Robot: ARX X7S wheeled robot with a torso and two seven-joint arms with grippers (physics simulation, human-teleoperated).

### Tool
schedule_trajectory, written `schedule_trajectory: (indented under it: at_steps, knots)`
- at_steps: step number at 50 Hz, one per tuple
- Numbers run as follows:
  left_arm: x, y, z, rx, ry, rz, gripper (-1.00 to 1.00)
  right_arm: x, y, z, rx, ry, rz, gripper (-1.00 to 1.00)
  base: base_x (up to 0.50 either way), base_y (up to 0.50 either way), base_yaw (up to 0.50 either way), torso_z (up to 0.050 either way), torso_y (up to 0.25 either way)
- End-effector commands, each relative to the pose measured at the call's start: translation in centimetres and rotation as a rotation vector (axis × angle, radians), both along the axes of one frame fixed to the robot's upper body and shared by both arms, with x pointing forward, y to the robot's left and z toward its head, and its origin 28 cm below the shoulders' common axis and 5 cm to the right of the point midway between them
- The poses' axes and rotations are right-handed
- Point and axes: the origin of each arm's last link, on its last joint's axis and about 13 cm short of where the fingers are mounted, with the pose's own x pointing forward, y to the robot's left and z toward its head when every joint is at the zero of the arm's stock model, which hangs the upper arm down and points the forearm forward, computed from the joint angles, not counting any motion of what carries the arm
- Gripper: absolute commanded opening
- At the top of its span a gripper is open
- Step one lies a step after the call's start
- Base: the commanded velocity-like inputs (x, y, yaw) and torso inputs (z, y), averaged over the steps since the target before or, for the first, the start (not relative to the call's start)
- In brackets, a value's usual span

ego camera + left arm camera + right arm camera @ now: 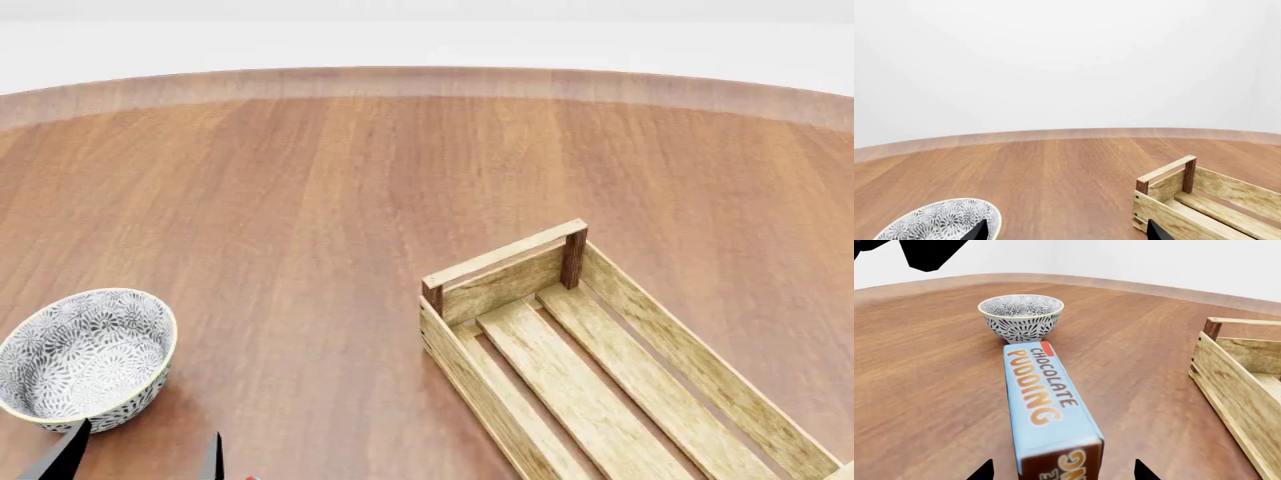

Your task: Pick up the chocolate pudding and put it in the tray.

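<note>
The chocolate pudding (1044,405) is a long box with a light blue face and orange-red letters. It lies flat on the wooden table, its far red-cornered end just short of the patterned bowl. My right gripper (1064,472) is open, with a dark fingertip on each side of the box's near end and a gap to both. The tray (601,370), a light-wood slatted crate, stands empty at the right; it also shows in the right wrist view (1234,385) and in the left wrist view (1201,200). My left gripper (1065,231) is open and empty, low at the head view's bottom left (140,458).
A grey-white patterned bowl (87,355) stands at the table's front left, also seen in the right wrist view (1021,315) and the left wrist view (944,222). The round wooden table (334,180) stretches far back to its curved edge. A white wall lies beyond.
</note>
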Motion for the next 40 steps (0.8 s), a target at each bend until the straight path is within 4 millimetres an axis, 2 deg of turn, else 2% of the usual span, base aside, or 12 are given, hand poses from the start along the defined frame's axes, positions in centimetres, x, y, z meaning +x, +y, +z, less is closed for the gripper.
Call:
schedule_trajectory:
  at_steps: [1,40]
  knots:
    - [-0.1,-0.1,0.0,0.001,-0.001,-0.003,1.0,0.4,0.4,-0.3,0.007,0.006,0.011,1.0,0.0,0.0,0.0,0.0,0.0]
    - [-0.1,-0.2,0.2,-0.001,-0.005,-0.009,1.0,1.1,0.7,-1.7,0.011,0.042,0.004,1.0,0.0,0.0,0.0,0.0,0.0]
